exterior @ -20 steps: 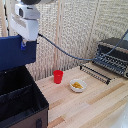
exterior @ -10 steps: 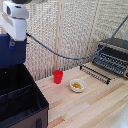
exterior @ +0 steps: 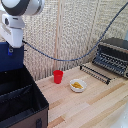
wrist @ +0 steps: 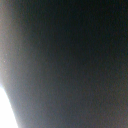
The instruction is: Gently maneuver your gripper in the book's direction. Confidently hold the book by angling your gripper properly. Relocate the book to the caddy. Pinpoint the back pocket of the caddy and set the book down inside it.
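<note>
My gripper (exterior: 11, 50) is at the exterior view's upper left, shut on the dark navy book (exterior: 14, 60). It holds the book upright above the far side of the black caddy (exterior: 30, 107). The book's lower edge hangs just over the back pocket (exterior: 12, 80), behind the inner divider. I cannot tell whether the book touches the caddy. The wrist view is almost wholly filled by a dark blurred surface (wrist: 70, 60), with a pale patch in one corner, and the fingers cannot be made out there.
A red cup (exterior: 58, 76) and a small white bowl of yellow food (exterior: 77, 85) stand on the wooden table (exterior: 95, 107) beside the caddy. A dark toaster oven (exterior: 114, 56) with a pulled-out wire rack (exterior: 95, 74) sits at the exterior view's right. The arm's black cable (exterior: 75, 56) hangs across the back.
The arm has moved to the exterior view's left with the book in its grip. The book now hangs a little lower over the caddy's far side.
</note>
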